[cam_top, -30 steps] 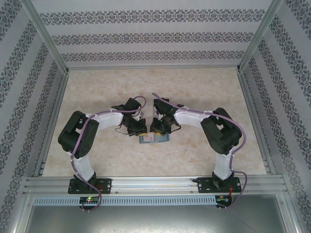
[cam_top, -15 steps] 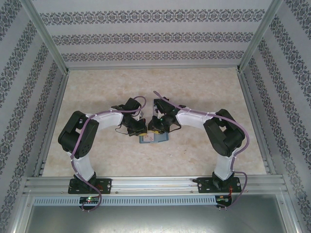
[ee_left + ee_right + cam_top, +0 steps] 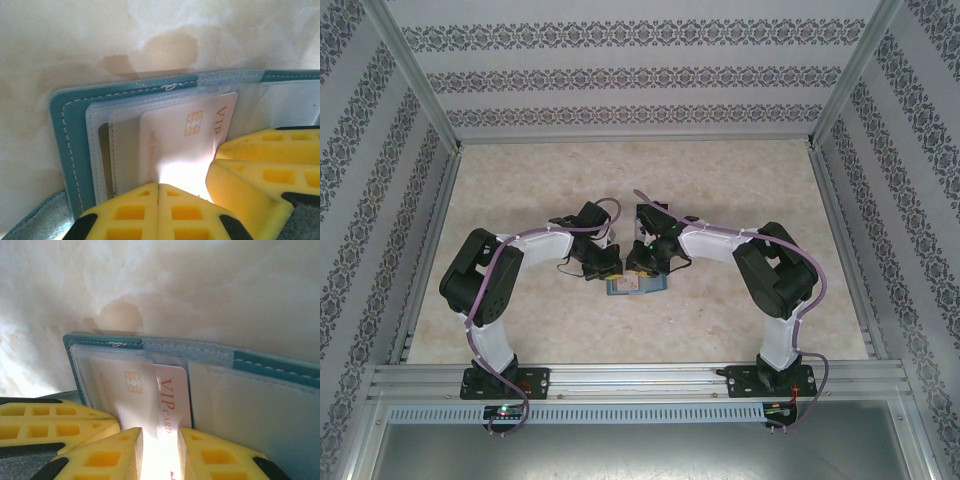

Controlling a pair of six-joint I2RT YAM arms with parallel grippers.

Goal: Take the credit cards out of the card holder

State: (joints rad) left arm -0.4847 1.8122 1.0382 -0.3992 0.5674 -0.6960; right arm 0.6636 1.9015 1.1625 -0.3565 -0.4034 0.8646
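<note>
Early going here, I'd say: the card holder (image 3: pixel 67 135) lies open and flat on the table (image 3: pixel 520 180), right between the two arms, and nothing is out of it yet. The pale card (image 3: pixel 185 145), the one with the chip and VIP printed on it, sits askew. One side is under the clear sleeve (image 3: pixel 125 130) and the other pokes past it, so at best it looks partway loosened. The left gripper (image 3: pixel 158 189) has its fingers pressed tight together with nothing between them, tips at the sleeve's near edge, pinning the holder as far as I can judge. The right gripper (image 3: pixel 160 435) has its fingers a little apart with the card's near end in the gap. Glare washes that spot out, so I cannot tell whether it truly has a bite. Left to do: draw this card clear, then any other. The overhead view gives the layout, both arms bent inward over a scrap of teal in mid-table. The left wrist camera adds a darker strip (image 3: pixel 104 155) tucked deeper left, maybe a second card. The right wrist camera lays out the holder's other half, a pale pocket whose contents I can't read.
</note>
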